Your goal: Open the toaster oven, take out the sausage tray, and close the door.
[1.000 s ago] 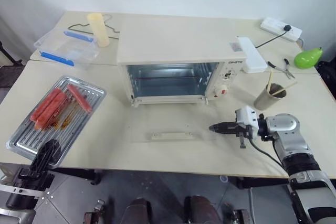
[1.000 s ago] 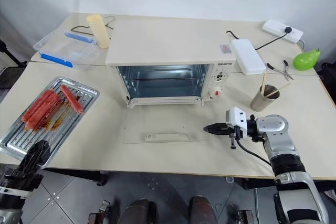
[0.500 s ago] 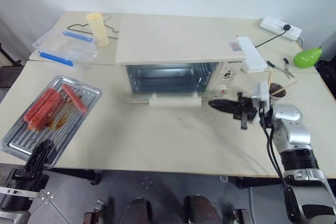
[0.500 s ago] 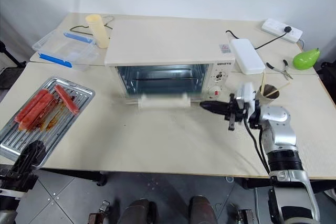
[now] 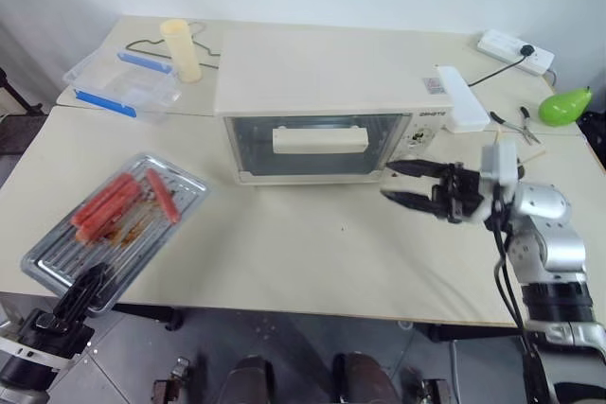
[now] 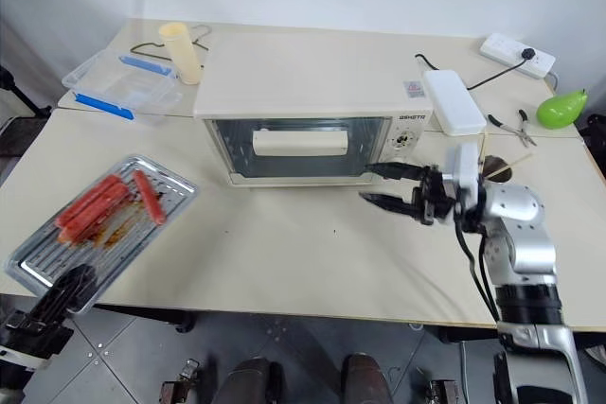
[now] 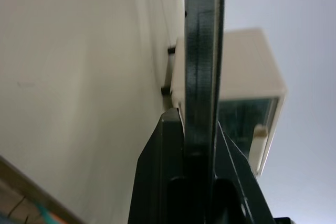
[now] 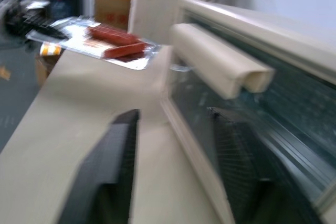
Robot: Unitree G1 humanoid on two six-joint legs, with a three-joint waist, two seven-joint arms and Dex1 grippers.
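While the boxy cream-white toaster oven stands near the middle of the pale table, toward its back edge, the oven's clear glass door with its long cream bar handle is shut upright against the front. Reflections on the glass hide most of the inside.

The shiny ribbed metal sausage tray lies out on the table near the front left corner, slightly overhanging the front edge. Several red sausages lie on it, with brownish smears beside them; how many there are is hard to make out.

The right gripper points sideways at the oven's lower right front corner, its two black fingers spread apart with nothing between them. Whether the upper fingertip touches the oven cannot be told.

The left gripper is at the tray's near end, at the table's front edge. Its jaws are clenched on the tray's rim, which runs as a thin dark band between them in the left wrist view.

Along the back edge lie a clear plastic box with blue clips, a pale yellow cylinder, a white power strip, pliers and a green pear-shaped object.
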